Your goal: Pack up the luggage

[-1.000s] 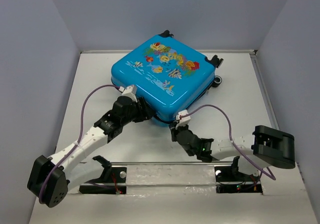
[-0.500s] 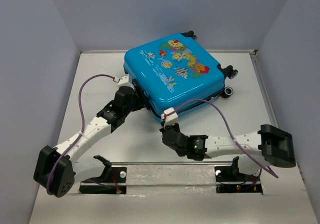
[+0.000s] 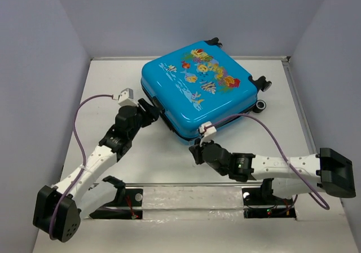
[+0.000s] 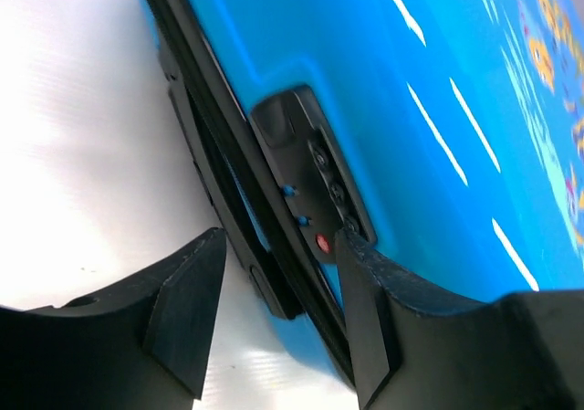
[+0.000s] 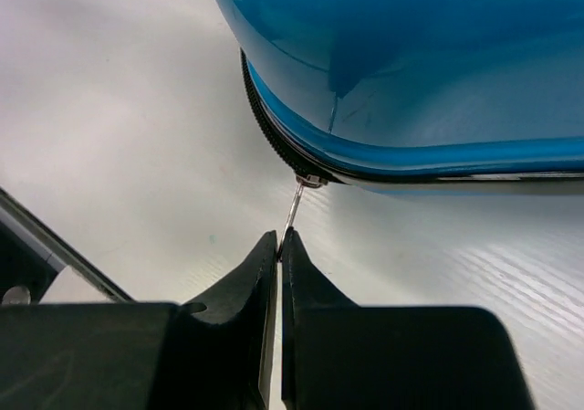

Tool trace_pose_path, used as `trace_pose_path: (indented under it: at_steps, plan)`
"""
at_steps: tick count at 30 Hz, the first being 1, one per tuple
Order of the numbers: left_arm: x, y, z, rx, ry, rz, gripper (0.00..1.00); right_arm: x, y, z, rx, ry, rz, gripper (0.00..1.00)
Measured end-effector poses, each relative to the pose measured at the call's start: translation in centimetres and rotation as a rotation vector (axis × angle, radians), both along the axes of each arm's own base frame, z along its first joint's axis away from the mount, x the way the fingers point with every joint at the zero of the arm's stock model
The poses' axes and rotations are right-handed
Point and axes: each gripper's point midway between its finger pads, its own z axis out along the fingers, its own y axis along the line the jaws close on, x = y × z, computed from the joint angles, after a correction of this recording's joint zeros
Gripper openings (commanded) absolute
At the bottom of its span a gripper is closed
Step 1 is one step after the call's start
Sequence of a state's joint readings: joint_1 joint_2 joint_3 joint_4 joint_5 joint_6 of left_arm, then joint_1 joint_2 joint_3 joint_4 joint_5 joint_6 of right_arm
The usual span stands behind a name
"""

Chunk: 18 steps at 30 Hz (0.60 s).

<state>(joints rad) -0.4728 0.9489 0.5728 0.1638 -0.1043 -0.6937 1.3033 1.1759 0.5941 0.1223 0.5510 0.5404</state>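
The luggage [image 3: 197, 87], a bright-blue hard shell with a fish print, lies closed and flat at the back middle of the table. My left gripper [image 3: 151, 110] is partly open at the middle of its near-left side. In the left wrist view the fingers [image 4: 187, 310] straddle the black zipper band beside the combination lock [image 4: 319, 186], and the right finger lies against the shell. My right gripper [image 3: 196, 150] sits at the luggage's near corner. In the right wrist view this gripper [image 5: 279, 243] is shut on the thin metal zipper pull [image 5: 293, 207], which hangs from the zipper band [image 5: 274, 145].
Grey walls enclose the white table [image 3: 101, 101] on the left, back and right. The luggage's wheels [image 3: 260, 103] point to the right wall. Both arm bases [image 3: 118, 199] are bolted to the near edge, and purple cables loop over each arm.
The luggage has slid to the right and turned. My right gripper has kept hold of the zipper pull. My left gripper has moved a little to the left and toward the back, still by the near-left edge.
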Motion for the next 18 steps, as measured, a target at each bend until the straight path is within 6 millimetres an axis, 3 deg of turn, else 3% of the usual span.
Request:
trace_pose_path:
  at_steps: [1, 2, 3, 6, 9, 10, 13, 15, 18]
  plan:
    - [0.3, 0.7, 0.0, -0.009, -0.002, 0.021, 0.63, -0.1, 0.3, -0.2, -0.006, 0.008, 0.012, 0.27]
    - [0.6, 1.2, 0.0, -0.018, -0.001, 0.035, 0.65, -0.2, 0.9, -0.4, -0.012, 0.021, 0.026, 0.66]
    - [0.9, 1.7, 0.3, -0.026, -0.003, 0.049, 0.73, -0.5, 1.6, -0.5, -0.009, 0.041, 0.046, 0.78]
    - [2.7, 3.9, 2.6, -0.062, -0.036, 0.124, 0.82, -2.6, 3.3, -0.4, 0.002, 0.111, 0.13, 0.97]
    - [6.3, 5.6, 7.9, -0.092, -0.089, 0.169, 0.9, -3.8, 2.2, 0.3, 0.01, 0.162, 0.144, 1.0]
    - [8.1, 5.7, 11.3, -0.109, -0.137, 0.166, 0.92, -3.6, 1.4, 0.8, 0.021, 0.18, 0.124, 1.0]
    - [11.8, 5.8, 16.4, -0.117, -0.219, 0.146, 0.95, -2.1, -1.5, 3.7, 0.091, 0.188, 0.041, 1.0]
    - [14.2, 5.8, 18.4, -0.104, -0.244, 0.127, 0.97, -0.6, -3.4, 5.6, 0.132, 0.172, -0.028, 1.0]
    - [18.1, 6.4, 19.0, -0.057, -0.241, 0.104, 0.98, 2.5, -6.9, 8.8, 0.192, 0.121, -0.167, 1.0]
